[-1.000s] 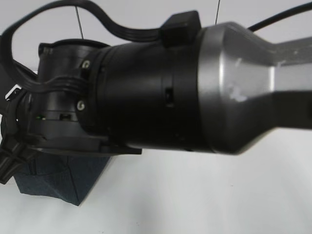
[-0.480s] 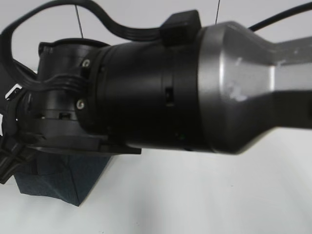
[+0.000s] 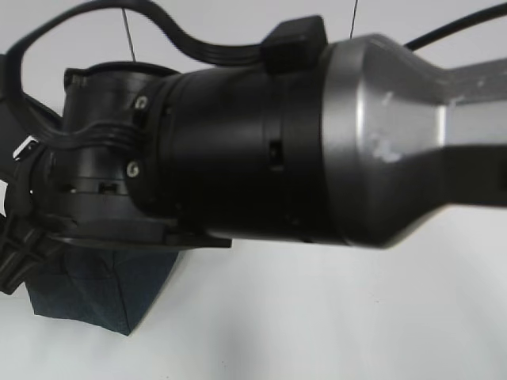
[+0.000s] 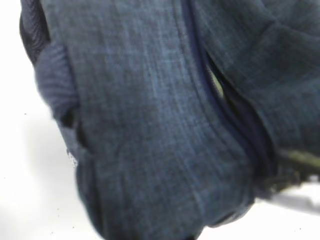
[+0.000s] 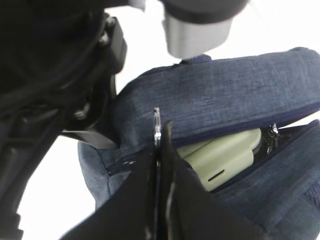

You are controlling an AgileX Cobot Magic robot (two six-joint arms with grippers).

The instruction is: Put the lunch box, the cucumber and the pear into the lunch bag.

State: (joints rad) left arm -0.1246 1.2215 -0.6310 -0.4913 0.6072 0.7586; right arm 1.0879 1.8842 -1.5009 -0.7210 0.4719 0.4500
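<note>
Starting at the far left of the right wrist view, we see the left arm [image 5: 50, 100] pressed close against the end of the lunch bag [image 5: 225, 100], left of the right tool [image 5: 159, 137]. We judge it is there to brace the fabric against a pull. Its own tool does not show in any view, so we cannot tell whether it is spread or gripping; its wrist camera sees only navy cloth and a sliver of pale green through the slit.

The right tool has its fingers pressed together on a thin metal piece [image 5: 156, 120], seen edge-on at the zipper line. We take it for the zipper's ring pull, pinched so the slider can be drawn along.

Right of the tool the bag mouth gapes, and the lunch box [image 5: 220, 160] lies inside, its sage lid showing between the two fabric lips. The box is thus packed. The cucumber and the pear show nowhere; they may lie deeper in the bag, but we cannot tell.

From outside, an arm blocks nearly everything; only a bag corner on the white worktop [image 3: 317, 317] shows.
</note>
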